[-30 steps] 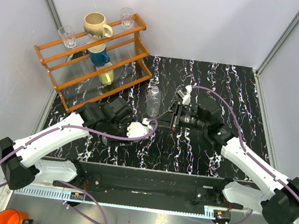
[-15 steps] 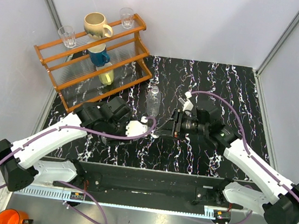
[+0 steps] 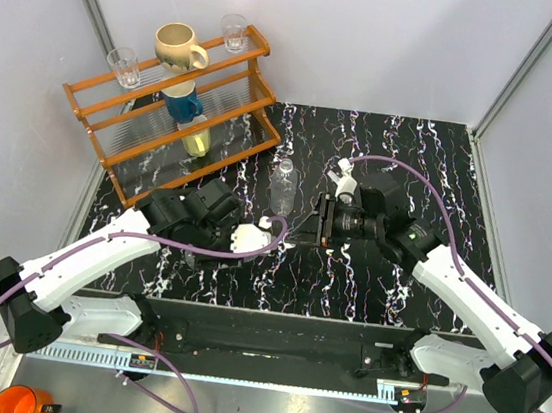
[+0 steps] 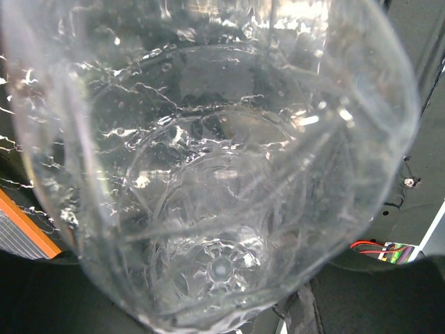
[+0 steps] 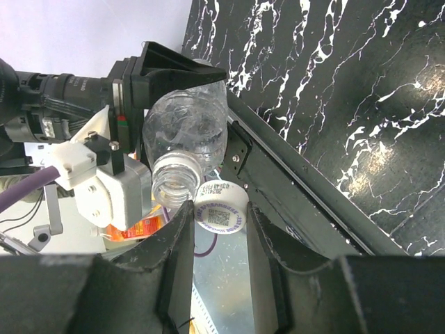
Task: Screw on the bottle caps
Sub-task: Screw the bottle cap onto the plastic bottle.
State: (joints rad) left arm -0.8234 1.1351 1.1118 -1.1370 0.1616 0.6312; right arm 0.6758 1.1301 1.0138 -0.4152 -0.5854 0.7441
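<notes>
on the black marbled worktop (image 3: pixel 388 281), the wooden rack (image 3: pixel 170 128) sits at the far left. your left hand (image 3: pixel 262 235) is partly spread, clamped round the body of a clear bottle (image 5: pixel 188 132) lying sideways in the air, its open neck facing your right hand (image 5: pixel 219 211). a second bottle (image 3: pixel 281 187) stands upright just beyond them. your right hand is pinched narrowly on a white cap (image 5: pixel 221 212), just beside that neck's mouth, not on it.

Left claw (image 3: pixel 275 229) facing right claw (image 3: pixel 306 223), upright bottle (image 3: pixel 282 187) beyond
</notes>
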